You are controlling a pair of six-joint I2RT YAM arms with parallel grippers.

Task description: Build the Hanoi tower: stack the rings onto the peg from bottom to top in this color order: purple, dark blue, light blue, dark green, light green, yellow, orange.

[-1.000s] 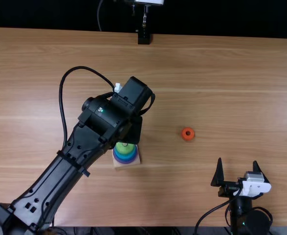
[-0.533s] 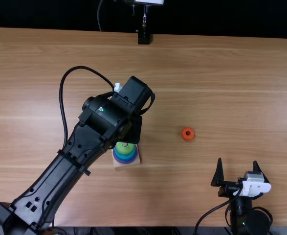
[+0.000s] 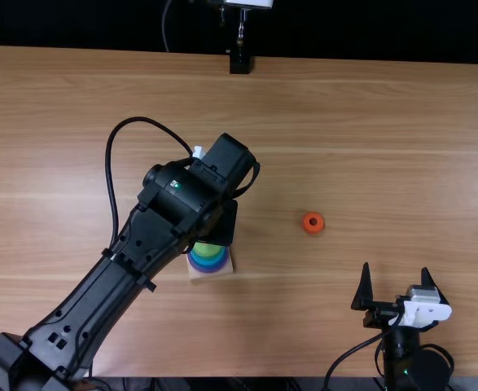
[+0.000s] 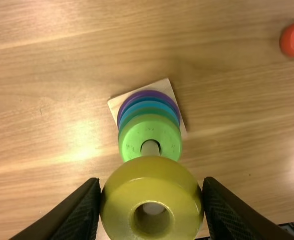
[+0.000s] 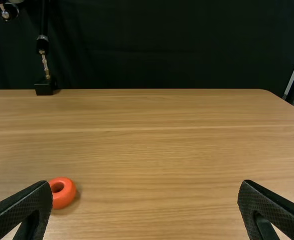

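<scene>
Left gripper (image 4: 152, 186): fingers parted by the width of the yellow ring (image 4: 149, 172), pressed on opposite sides of its rim. That grip leaves the hole free for the peg (image 4: 150, 148); something pale shows through it, probably the peg's end, so alignment looks close.

Stack under it: light green ring (image 4: 136, 132) uppermost, darker green and blue bands below, purple ring (image 4: 145, 93) lowest on the square wooden base (image 4: 166, 86). Widest at the bottom, matches the order called for.

Step in hand, my read: seat yellow. Next: centre hole on peg, keep ring level, lower straight, then let go. Risk: rim catches the peg and tips the ring or drags the base.

Orange ring (image 3: 305, 223) lies on the table, well apart from the base. Makes sense, it goes last. Right gripper (image 3: 396, 268) is empty, fingers wide apart near the table's near edge, out of the left arm's way.
</scene>
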